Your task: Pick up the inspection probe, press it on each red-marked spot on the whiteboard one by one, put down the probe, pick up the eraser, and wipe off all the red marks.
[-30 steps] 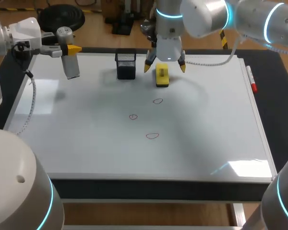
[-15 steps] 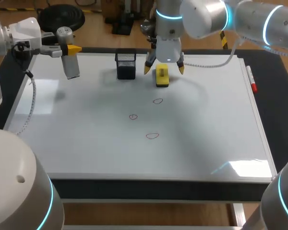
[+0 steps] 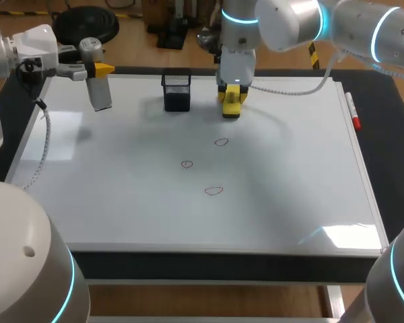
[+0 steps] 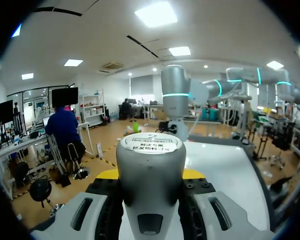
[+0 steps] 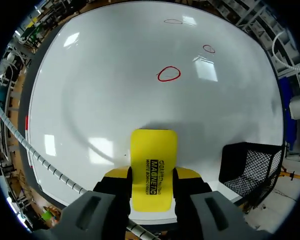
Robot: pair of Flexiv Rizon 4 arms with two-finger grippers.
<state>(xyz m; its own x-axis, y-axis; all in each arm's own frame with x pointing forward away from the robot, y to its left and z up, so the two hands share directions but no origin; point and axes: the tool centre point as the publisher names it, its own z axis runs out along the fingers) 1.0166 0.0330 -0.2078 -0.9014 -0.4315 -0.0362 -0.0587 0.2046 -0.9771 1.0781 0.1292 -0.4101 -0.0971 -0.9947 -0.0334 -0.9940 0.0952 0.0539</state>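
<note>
Bench: dark top (image 3: 394,168) with a big whiteboard (image 3: 121,208) lying flat on it.
Right side: right tool (image 3: 232,96) is pinched narrow on the yellow eraser (image 5: 153,150), one finger on each long side, the eraser poking out ahead of the tips. Can't tell if it's touching the board.
Left side: left tool (image 3: 96,70) is clamped around the grey probe (image 3: 101,93), which hangs down from it, well apart from the right tool.
Marks: nearest red loop (image 5: 169,74) sits straight ahead of the right tool, second loop (image 5: 208,48) and third loop (image 5: 173,21) further ahead.
Extras: black mesh basket (image 3: 177,92) just beside the right tool; marker pen (image 3: 353,111) well apart on its other side.
</note>
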